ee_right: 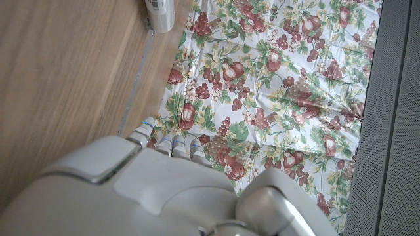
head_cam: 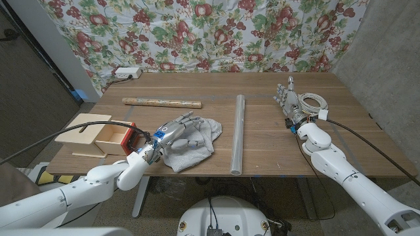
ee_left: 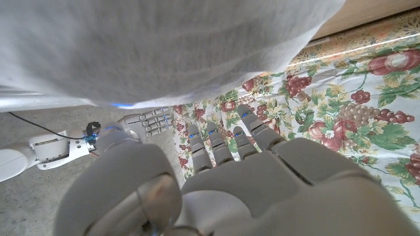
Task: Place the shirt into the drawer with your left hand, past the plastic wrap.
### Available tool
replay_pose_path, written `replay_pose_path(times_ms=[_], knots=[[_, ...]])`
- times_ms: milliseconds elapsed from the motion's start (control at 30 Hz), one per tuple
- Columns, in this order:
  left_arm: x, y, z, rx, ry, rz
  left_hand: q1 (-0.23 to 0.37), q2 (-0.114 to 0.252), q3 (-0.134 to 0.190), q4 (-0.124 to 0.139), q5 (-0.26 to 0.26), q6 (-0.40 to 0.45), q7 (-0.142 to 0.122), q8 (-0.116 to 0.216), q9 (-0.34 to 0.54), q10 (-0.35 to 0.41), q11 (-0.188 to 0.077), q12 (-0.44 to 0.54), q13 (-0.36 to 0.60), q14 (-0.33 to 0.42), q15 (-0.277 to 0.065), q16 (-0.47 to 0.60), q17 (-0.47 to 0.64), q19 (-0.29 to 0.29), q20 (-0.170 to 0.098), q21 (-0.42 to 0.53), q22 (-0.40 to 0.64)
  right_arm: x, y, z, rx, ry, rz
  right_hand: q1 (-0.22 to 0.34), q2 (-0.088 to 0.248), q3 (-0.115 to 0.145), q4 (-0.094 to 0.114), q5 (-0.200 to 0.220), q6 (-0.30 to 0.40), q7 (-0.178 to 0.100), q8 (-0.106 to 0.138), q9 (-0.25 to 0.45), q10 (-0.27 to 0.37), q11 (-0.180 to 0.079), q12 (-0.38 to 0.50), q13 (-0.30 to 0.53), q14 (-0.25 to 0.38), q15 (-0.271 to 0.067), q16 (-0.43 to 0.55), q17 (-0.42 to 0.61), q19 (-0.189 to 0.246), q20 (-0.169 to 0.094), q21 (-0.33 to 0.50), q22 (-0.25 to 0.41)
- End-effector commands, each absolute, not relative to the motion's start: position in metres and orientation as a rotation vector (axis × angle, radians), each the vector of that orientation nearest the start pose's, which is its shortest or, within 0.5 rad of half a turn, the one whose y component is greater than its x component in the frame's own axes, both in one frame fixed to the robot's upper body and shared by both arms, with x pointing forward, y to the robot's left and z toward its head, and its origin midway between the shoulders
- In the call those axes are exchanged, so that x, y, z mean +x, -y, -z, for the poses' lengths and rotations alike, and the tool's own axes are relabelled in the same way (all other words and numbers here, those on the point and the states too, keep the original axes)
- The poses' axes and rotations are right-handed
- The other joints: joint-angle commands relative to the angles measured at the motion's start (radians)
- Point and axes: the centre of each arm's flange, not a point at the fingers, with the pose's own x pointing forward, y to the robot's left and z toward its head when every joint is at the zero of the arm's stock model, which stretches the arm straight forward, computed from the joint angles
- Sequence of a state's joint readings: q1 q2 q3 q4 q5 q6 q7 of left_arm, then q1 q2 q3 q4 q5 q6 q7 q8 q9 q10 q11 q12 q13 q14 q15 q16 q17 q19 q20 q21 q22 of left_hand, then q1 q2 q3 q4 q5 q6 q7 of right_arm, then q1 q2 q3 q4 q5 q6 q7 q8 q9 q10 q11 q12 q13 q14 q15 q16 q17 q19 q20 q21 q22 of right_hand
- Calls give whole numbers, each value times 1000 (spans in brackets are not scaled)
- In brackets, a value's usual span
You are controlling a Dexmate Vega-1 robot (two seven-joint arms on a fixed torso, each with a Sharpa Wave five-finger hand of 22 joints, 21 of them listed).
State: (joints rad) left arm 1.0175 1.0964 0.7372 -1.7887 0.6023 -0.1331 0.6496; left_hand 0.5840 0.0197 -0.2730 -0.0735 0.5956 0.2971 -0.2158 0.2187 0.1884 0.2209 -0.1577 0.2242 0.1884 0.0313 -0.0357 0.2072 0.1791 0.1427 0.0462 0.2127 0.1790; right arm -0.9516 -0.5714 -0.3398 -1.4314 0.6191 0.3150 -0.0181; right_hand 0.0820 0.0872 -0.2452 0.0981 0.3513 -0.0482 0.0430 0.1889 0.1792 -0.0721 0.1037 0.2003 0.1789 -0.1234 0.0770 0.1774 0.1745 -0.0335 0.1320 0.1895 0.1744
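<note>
Right now my left hand (head_cam: 176,133) hovers just above the grey shirt (head_cam: 197,141), fingers spread over its crumpled top; I cannot tell for certain that any cloth is pinched, though in my left wrist view the shirt (ee_left: 164,46) hangs close over my fingertips (ee_left: 244,121), which look apart, not clenched. The shirt sits near the table's front edge, between the wooden drawer (head_cam: 108,139) on my left and the roll of plastic wrap (head_cam: 238,134) on my right. The roll's long axis runs front to back, just beside the shirt, on the side away from the drawer. So the drawer's open, red-lined mouth lies leftward of my hand, near it, and I judge the carry goes that way. My right hand (head_cam: 289,105) stands far off beside a coiled cable (head_cam: 314,103), fingers apart, holding nothing.
</note>
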Motion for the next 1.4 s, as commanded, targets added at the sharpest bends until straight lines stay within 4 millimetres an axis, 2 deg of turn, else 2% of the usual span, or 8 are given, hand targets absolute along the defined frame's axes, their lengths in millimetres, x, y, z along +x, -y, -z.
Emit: replay_pose_path(times_ms=[33, 200, 233, 267, 567, 867, 967, 1400], knots=[[524, -248, 116, 1435, 1022, 67, 7, 4, 0, -7, 5, 10, -3, 1, 3, 11, -1, -2, 3, 2, -67, -2, 6, -4, 2, -3, 5, 621, 299, 41, -1, 625, -182, 3, 0, 3, -1, -2, 9, 2, 2, 5, 0, -5, 9, 6, 1, -1, 7, 4, -1, -2, 4, 3], [527, -250, 117, 1441, 1015, 67, 10, 5, 0, -8, 8, 17, -2, 2, 3, 14, 0, -2, 3, 8, -65, -1, 6, -4, 3, -3, 5, 621, 298, 41, -1, 623, -181, 3, 0, 3, -1, -2, 10, 3, 3, 5, -1, -5, 9, 6, 0, -4, 6, 4, -1, -1, 4, 3], [527, -250, 117, 1439, 1011, 72, 14, 6, 1, -10, 13, 19, -2, -1, 3, 19, 0, -3, 3, 33, -14, 5, 6, 4, 11, -1, 5, 621, 298, 41, 1, 622, -182, 3, 0, 4, -1, -2, 10, 3, 3, 5, -1, -5, 9, 6, 0, -4, 6, 4, -1, -2, 4, 3], [528, -250, 118, 1438, 1009, 75, 17, 6, 1, -11, 15, 24, -2, -1, 3, 24, 1, -3, 3, 46, 12, 7, 6, 11, 17, 0, 5, 621, 298, 41, 1, 622, -182, 4, 0, 4, -1, -2, 10, 3, 3, 5, -1, -5, 9, 6, -1, -4, 6, 4, -1, -2, 4, 3], [531, -252, 118, 1433, 995, 80, 28, 7, 1, -16, 24, -9, -3, -19, 4, 12, -3, -13, 4, 121, 55, 22, 4, 35, 39, 4, 4, 621, 297, 41, 0, 620, -179, 3, 2, 5, -1, -2, 10, 3, 3, 5, 0, -4, 9, 6, -2, -4, 6, 4, -2, -2, 3, 3], [533, -253, 118, 1434, 995, 79, 36, 3, -2, -20, 29, -12, -3, -20, 4, 32, -11, -8, 4, 212, 46, 39, 1, 60, 43, 8, 4, 621, 298, 38, -4, 626, -178, 3, 2, 5, -1, -2, 11, 3, 3, 5, 0, -5, 9, 6, -3, -3, 5, 4, -2, -3, 4, 3], [534, -253, 117, 1438, 991, 86, 37, 2, -2, -20, 30, -13, -3, -20, 4, 32, -11, -8, 4, 212, 29, 35, 1, 62, 43, 7, 4, 620, 298, 37, -10, 628, -180, 3, 2, 5, -1, -2, 11, 2, 3, 5, 1, -4, 9, 6, -3, -4, 5, 4, -1, -3, 4, 3], [533, -252, 118, 1466, 1011, 116, 48, -9, -6, -28, 34, 18, -2, -9, 5, 52, -13, -4, 4, 192, 14, 13, 0, 64, 39, 3, 3, 622, 298, 37, -9, 623, -184, 3, 2, 6, -1, -3, 12, 2, 3, 5, 1, -5, 10, 6, -3, -6, 6, 4, -1, -4, 4, 3]])
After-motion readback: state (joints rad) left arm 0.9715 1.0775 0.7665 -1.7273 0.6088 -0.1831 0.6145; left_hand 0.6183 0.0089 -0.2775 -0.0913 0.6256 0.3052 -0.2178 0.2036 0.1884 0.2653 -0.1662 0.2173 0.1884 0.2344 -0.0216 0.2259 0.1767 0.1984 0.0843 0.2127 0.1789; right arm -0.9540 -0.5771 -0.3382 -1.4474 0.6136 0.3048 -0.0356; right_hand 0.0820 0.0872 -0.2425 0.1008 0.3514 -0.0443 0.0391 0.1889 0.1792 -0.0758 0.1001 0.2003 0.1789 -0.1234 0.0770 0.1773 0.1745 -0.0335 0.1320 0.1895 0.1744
